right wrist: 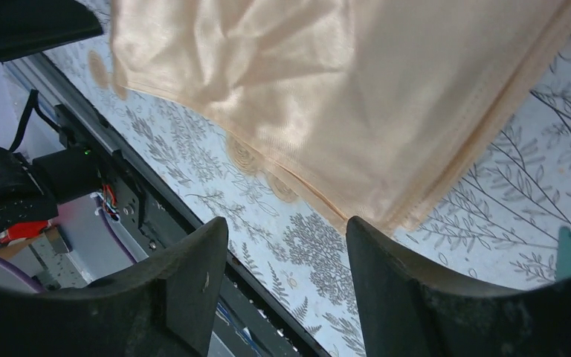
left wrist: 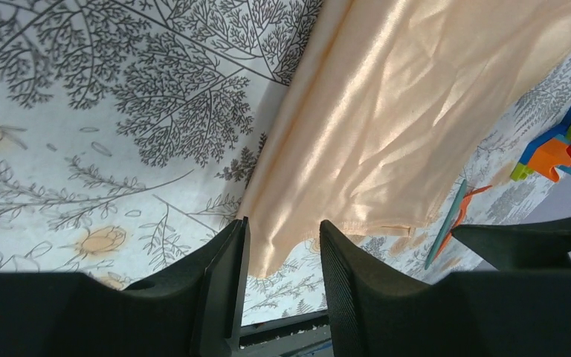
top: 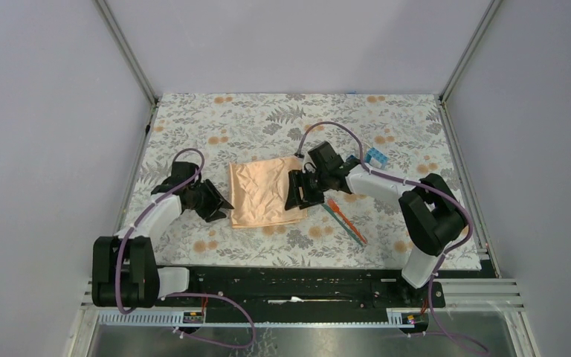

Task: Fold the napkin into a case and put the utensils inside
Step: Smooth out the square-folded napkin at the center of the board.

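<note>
The peach-orange napkin [top: 264,192] lies folded flat on the floral mat, between my two grippers. It fills the upper part of the left wrist view [left wrist: 409,119] and of the right wrist view [right wrist: 342,89]. The orange and teal utensils [top: 346,220] lie side by side on the mat right of the napkin; they also show in the left wrist view [left wrist: 450,223]. My left gripper [top: 219,202] is open and empty at the napkin's left edge. My right gripper [top: 296,195] is open and empty over the napkin's near right corner.
A cluster of multicoloured toy blocks [top: 372,158] sits at the back right behind the right arm, also visible in the left wrist view [left wrist: 565,145]. The floral mat [top: 215,126] covers the table. A black rail [top: 297,279] runs along the near edge.
</note>
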Motion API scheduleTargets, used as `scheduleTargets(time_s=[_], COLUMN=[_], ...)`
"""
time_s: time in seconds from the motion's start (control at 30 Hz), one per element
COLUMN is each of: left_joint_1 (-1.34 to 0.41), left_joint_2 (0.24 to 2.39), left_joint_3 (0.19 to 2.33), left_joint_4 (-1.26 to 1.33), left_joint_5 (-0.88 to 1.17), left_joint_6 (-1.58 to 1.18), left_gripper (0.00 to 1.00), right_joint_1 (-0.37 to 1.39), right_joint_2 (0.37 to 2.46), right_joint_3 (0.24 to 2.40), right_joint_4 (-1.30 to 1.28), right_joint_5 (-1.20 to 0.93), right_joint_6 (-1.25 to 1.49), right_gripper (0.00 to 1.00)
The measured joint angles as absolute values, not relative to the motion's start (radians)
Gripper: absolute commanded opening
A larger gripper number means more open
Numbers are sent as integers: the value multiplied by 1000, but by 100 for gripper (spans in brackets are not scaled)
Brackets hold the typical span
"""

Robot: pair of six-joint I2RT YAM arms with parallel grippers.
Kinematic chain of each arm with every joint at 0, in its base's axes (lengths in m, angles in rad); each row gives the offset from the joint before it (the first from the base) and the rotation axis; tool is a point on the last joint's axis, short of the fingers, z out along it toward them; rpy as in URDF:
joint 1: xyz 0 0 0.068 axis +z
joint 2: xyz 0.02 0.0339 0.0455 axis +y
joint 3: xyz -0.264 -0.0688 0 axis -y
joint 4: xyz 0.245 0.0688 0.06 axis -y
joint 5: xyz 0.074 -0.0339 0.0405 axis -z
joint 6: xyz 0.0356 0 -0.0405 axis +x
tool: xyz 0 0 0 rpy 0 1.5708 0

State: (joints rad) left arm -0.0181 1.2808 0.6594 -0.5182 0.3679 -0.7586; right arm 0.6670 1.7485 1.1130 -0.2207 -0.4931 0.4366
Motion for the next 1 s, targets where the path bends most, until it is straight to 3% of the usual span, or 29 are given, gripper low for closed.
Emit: scheduleTargets(time_s=[0.37, 0.6, 0.73, 0.9, 1.0], left_joint_1=[-18, -19, -22, -26, -26], left_joint_2=[1224, 1237, 1248, 1268, 1283], left_joint_3=[639, 601, 595, 595, 585], left_joint_4=[-547, -551, -551, -542, -527], left_joint_5=[334, 336, 336, 344, 347], left_joint_6=[-770, -768, -768, -772, -772], left_gripper=[45, 35, 34, 15, 10], right_joint_1=[595, 593, 593, 593, 593], right_joint_2=[1747, 1702, 1685, 1673, 1665], right_joint_3=[1020, 904, 843, 780, 745], right_joint_4=[-226, -170, -99, 19, 83], right_joint_5=[-480, -468, -464, -462, -460], right_joint_6=[459, 564, 655, 791, 869], right_gripper=[64, 67, 66, 66, 64])
